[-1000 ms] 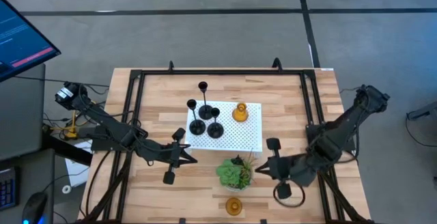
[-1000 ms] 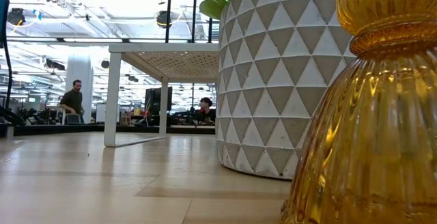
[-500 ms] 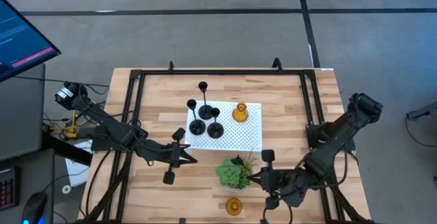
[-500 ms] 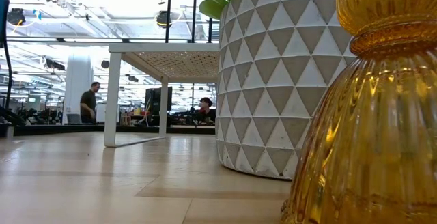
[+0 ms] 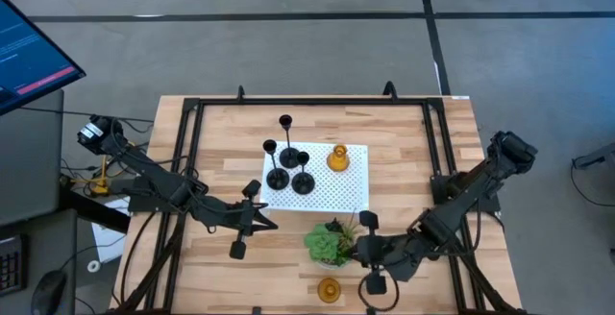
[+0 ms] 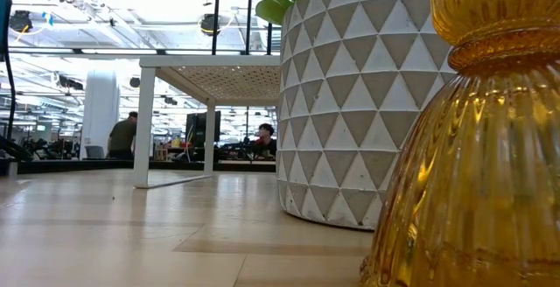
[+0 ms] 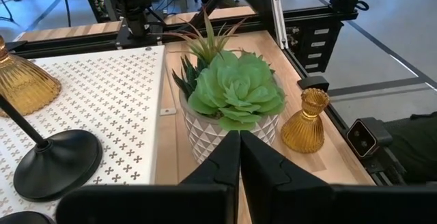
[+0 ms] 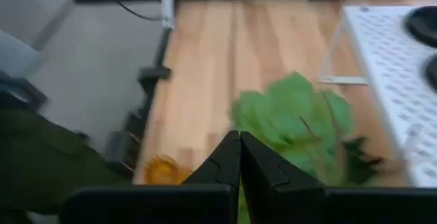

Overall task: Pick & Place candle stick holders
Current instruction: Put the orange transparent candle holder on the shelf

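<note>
Three black candle stick holders (image 5: 288, 161) stand on their round bases on a white perforated stand (image 5: 351, 195), with one amber holder (image 5: 337, 158) beside them. A second amber holder (image 5: 329, 290) stands on the table near the front edge; it also shows in the left wrist view (image 7: 305, 121), the right wrist view (image 8: 164, 169) and close up in the low view (image 6: 472, 147). My right gripper (image 5: 352, 251) is shut and empty, just right of the green plant (image 5: 332, 243) and behind that amber holder. My left gripper (image 5: 271, 225) is shut and empty, left of the plant.
The plant in its white patterned pot (image 6: 350, 103) stands between the two grippers, in front of the stand. A black frame (image 5: 288, 102) runs around the table. Bare wood lies at the table's left (image 5: 216, 161) and right (image 5: 399, 161).
My right gripper has gone toward the table's left edge and a little toward the near edge, up to the plant's right side, staying shut. My left arm and the holders have kept still.
</note>
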`<control>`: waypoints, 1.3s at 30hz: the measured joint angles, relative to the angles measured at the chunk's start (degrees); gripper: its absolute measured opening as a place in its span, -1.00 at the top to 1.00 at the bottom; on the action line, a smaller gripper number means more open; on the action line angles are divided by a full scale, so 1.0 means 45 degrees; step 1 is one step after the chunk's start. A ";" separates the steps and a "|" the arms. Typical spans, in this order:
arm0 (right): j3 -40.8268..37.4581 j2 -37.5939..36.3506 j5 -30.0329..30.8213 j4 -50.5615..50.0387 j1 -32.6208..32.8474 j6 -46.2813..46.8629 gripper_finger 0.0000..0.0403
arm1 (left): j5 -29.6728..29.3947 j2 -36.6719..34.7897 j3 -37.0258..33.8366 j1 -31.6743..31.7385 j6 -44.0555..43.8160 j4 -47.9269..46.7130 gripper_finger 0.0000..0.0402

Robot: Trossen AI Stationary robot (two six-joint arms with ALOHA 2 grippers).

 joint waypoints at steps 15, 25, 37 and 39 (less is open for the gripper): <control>-0.0002 0.1130 -0.3500 0.1918 -0.0113 0.0091 1.00 | 0.1834 0.0086 0.0000 -0.0034 -0.0663 0.0112 0.96; -0.0015 0.1445 -0.2031 0.1454 0.0705 0.1261 1.00 | 0.2380 0.1841 -0.0005 -0.0560 -0.0665 0.1565 0.97; -0.0015 0.1384 -0.0785 0.1168 0.1473 0.2323 1.00 | 0.2942 0.5112 -0.0005 -0.1611 -0.0335 0.6279 0.98; -0.0015 0.1379 -0.0742 0.1037 0.1548 0.2330 1.00 | 0.2941 0.5633 0.0004 -0.1707 -0.0333 0.7138 0.98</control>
